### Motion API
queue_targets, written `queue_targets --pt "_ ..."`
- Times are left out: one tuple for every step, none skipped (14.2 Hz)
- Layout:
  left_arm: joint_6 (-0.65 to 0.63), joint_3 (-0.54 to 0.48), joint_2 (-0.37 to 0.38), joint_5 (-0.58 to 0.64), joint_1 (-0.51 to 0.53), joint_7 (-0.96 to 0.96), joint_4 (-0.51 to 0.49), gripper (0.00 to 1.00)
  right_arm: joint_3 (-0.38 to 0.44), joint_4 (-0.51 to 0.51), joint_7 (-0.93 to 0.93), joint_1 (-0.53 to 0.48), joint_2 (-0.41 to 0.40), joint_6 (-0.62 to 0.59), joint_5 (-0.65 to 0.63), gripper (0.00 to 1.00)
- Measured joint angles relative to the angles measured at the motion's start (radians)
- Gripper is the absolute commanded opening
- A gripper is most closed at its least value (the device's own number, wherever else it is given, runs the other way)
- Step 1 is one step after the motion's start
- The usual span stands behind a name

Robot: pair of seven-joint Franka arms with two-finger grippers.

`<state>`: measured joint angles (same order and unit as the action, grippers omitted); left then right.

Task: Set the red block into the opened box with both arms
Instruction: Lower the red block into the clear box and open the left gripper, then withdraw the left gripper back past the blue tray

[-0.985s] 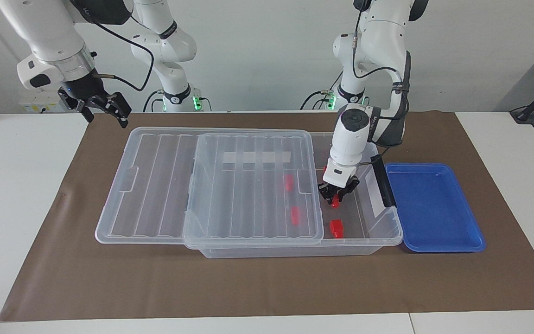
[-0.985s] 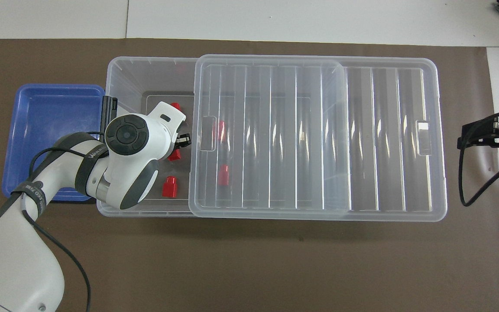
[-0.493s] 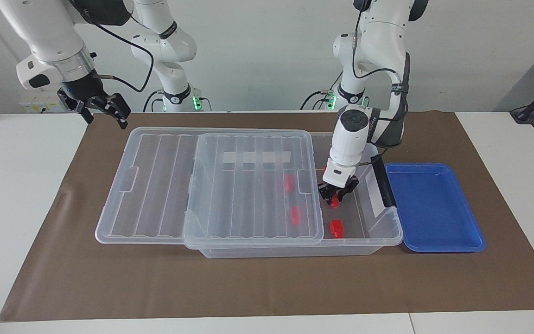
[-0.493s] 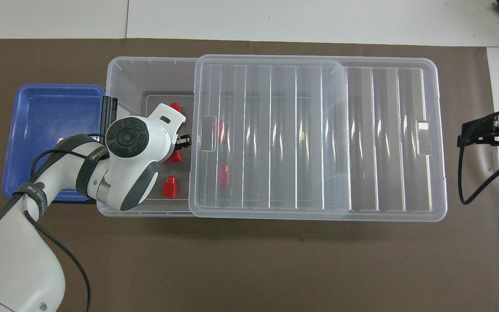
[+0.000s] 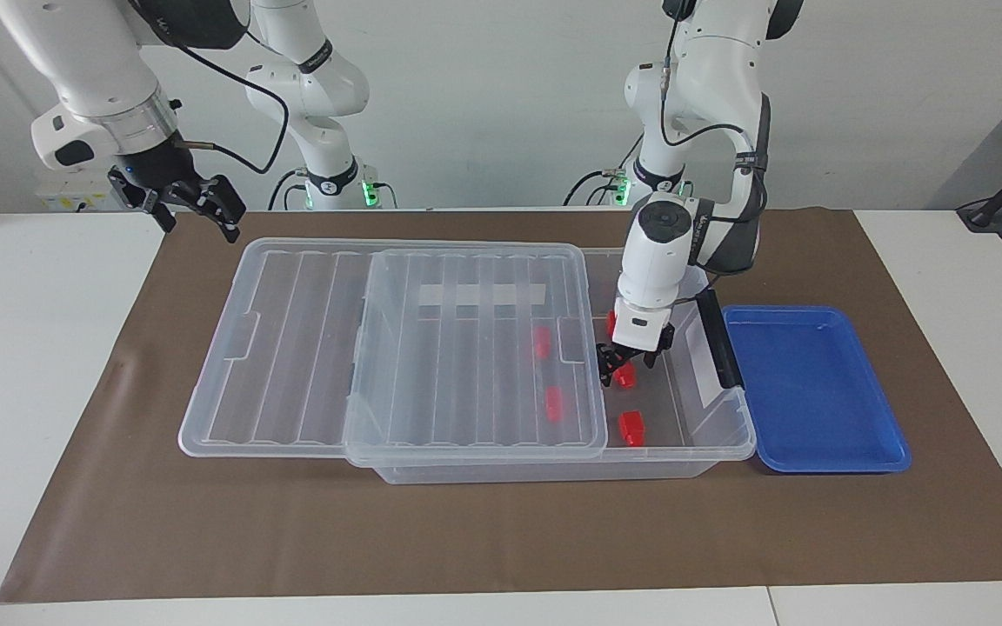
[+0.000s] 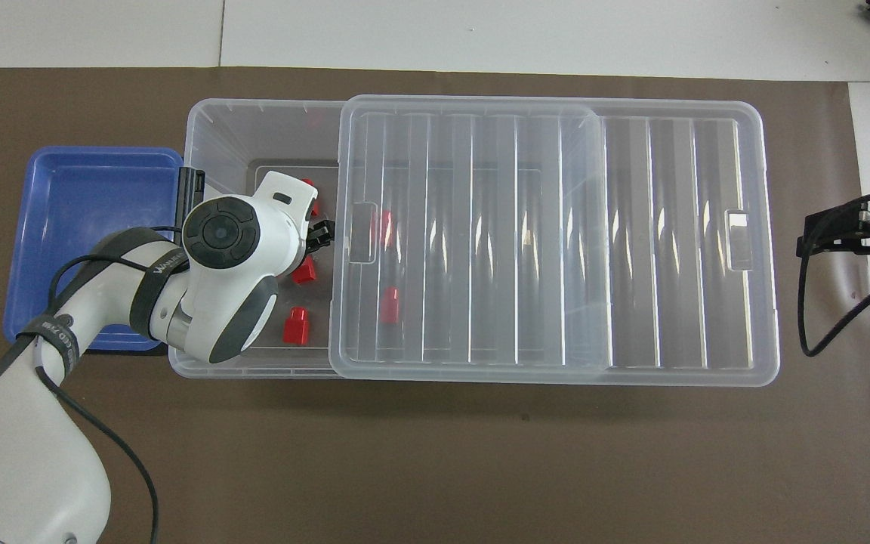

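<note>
Opposed high cameras, one facing, one overhead, share the box (image 5: pixel 718 452).

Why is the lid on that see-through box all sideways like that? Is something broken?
Nothing looks broken. The ribbed clear plastic lid is slid partway off the large clear plastic box, overhanging toward the right arm's end, so the uncovered end stays open for the small red blocks. The shallow blue tray sits beside it.

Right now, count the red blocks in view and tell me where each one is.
5, all in the box: two under the lid at and; three in the open part at below the left gripper, and, partly hidden by the arm. More may be hidden.
</note>
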<state>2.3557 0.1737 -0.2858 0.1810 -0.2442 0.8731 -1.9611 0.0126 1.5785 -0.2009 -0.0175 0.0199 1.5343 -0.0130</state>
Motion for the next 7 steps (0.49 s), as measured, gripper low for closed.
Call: queue_targets --pt "-0.052 0.0 0.006 0.0 0.0 0.003 0.032 1.0 0.0 0.0 0.0 0.0 0.0 0.0 0.0 1.0" --pt "-0.112 -0.001 0.017 0.0 0.0 0.005 0.067 1.0 0.0 0.0 0.0 0.0 0.0 0.0 0.0 1.0" --pt "-0.165 -0.002 0.029 0.0 0.0 0.006 0.098 1.0 0.0 0.0 0.0 0.0 0.0 0.0 0.0 1.0" --pt "-0.214 -0.003 0.043 0.0 0.0 0.007 0.123 1.0 0.0 0.001 0.0 0.0 0.0 0.0 0.0 1.0" --pt "-0.254 -0.005 0.058 0.0 0.0 0.008 0.141 1.0 0.0 0.001 0.0 0.0 0.0 0.0 0.0 1.0" --pt "-0.288 -0.007 0.075 0.0 0.001 0.008 0.154 1.0 0.0 0.001 0.0 0.0 0.0 0.0 0.0 1.0" --pt "-0.318 -0.009 0.093 0.0 0.001 0.008 0.164 1.0 0.0 0.001 0.0 0.0 0.0 0.0 0.0 1.0"
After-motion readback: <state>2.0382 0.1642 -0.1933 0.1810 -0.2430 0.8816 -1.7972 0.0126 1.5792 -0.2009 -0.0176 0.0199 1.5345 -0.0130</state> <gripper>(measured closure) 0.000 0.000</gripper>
